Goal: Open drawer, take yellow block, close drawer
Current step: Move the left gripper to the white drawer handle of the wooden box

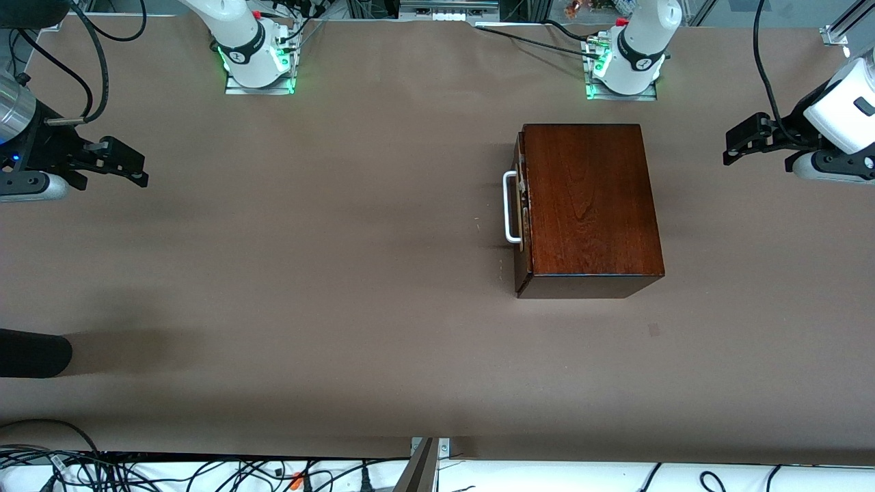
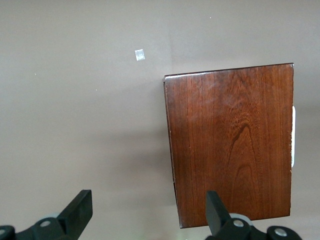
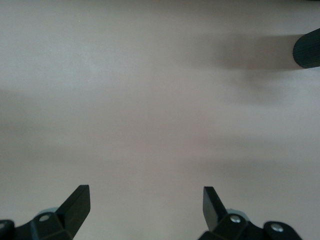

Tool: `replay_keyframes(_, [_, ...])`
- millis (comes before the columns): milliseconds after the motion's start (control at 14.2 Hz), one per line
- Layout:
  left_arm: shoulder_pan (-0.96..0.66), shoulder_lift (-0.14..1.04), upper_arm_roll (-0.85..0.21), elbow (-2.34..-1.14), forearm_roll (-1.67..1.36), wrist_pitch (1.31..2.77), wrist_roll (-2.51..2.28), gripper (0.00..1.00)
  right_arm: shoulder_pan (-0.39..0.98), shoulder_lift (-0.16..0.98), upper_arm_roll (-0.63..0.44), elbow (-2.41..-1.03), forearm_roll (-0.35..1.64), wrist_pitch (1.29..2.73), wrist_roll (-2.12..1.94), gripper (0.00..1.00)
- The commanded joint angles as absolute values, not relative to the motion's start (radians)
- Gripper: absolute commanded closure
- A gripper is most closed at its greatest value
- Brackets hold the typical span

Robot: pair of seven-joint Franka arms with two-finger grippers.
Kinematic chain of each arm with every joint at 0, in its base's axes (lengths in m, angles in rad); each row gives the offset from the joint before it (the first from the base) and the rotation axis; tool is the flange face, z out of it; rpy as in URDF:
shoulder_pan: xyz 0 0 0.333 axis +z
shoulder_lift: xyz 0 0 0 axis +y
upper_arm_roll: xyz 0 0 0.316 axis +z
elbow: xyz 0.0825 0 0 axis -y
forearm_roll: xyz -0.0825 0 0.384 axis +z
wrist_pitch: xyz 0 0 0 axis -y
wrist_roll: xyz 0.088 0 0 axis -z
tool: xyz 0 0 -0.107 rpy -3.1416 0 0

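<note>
We see the drawer (image 1: 522, 205) shut, both the left gripper (image 1: 742, 145) and right gripper (image 1: 126, 164) wide open, empty, waiting well apart; fingers may slip off the thin white handle (image 1: 510, 208).

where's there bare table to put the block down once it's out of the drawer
Bare table runs from the white handle of the shut drawer toward the right arm's end, under the open right gripper. More lies nearer the front camera than the wooden box. The open left gripper hangs high, clear of the strip beside the box.

Left hand (image 1: 735, 143) and right hand (image 1: 130, 164) hang apart, fingers spread wide.
</note>
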State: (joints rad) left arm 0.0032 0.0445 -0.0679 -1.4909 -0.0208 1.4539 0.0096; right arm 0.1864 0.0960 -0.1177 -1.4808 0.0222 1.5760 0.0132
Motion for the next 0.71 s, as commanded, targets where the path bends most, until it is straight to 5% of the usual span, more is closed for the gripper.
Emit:
replay_keyframes(0, [-0.003, 0.021, -0.058, -1.509, -0.034, 1.457, 0.029, 0.0, 0.175, 0.084, -0.103, -1.482, 0.008, 1.577, 0.011, 0.0])
replay_keyframes(635, [-0.02, 0.031, -0.078, -1.5, -0.044, 1.465, 0.012, 0.0, 0.175, 0.084, -0.104, -1.482, 0.008, 1.577, 0.009, 0.0])
